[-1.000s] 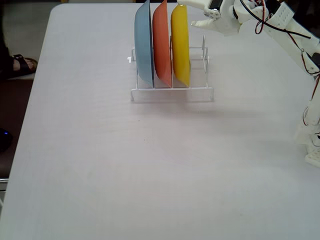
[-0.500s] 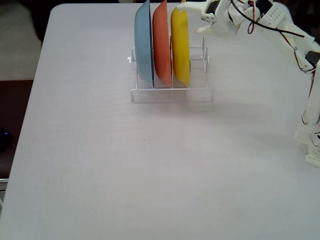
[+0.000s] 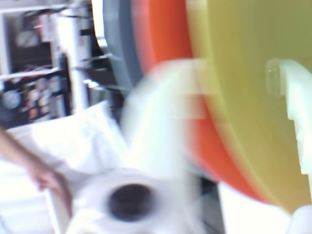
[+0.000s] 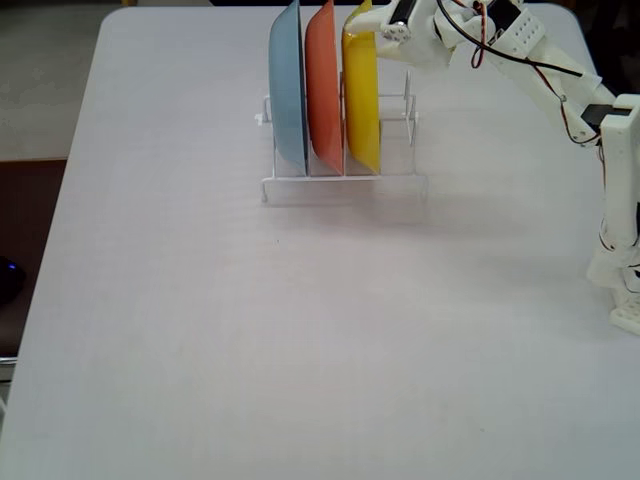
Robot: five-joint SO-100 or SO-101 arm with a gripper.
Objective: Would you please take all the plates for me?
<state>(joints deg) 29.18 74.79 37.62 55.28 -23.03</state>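
Note:
Three plates stand upright in a clear wire rack [image 4: 345, 185] at the back of the white table: a blue plate [image 4: 288, 90], an orange plate [image 4: 322, 90] and a yellow plate [image 4: 362, 100]. My gripper [image 4: 372, 20] is at the top rim of the yellow plate. In the wrist view the yellow plate [image 3: 243, 58] fills the right side, with the orange plate [image 3: 161, 29] and the blue plate [image 3: 119, 39] behind it. One white finger [image 3: 292, 97] lies against the yellow face. The other finger [image 3: 161, 122] is a blur near the yellow rim. The jaws look apart around the rim.
The arm's base [image 4: 620, 260] stands at the table's right edge. Past the table, the wrist view shows a person's hand [image 3: 46, 175], a white roll with a dark hole [image 3: 129, 202] and shelves [image 3: 34, 73]. The table [image 4: 250, 330] is white.

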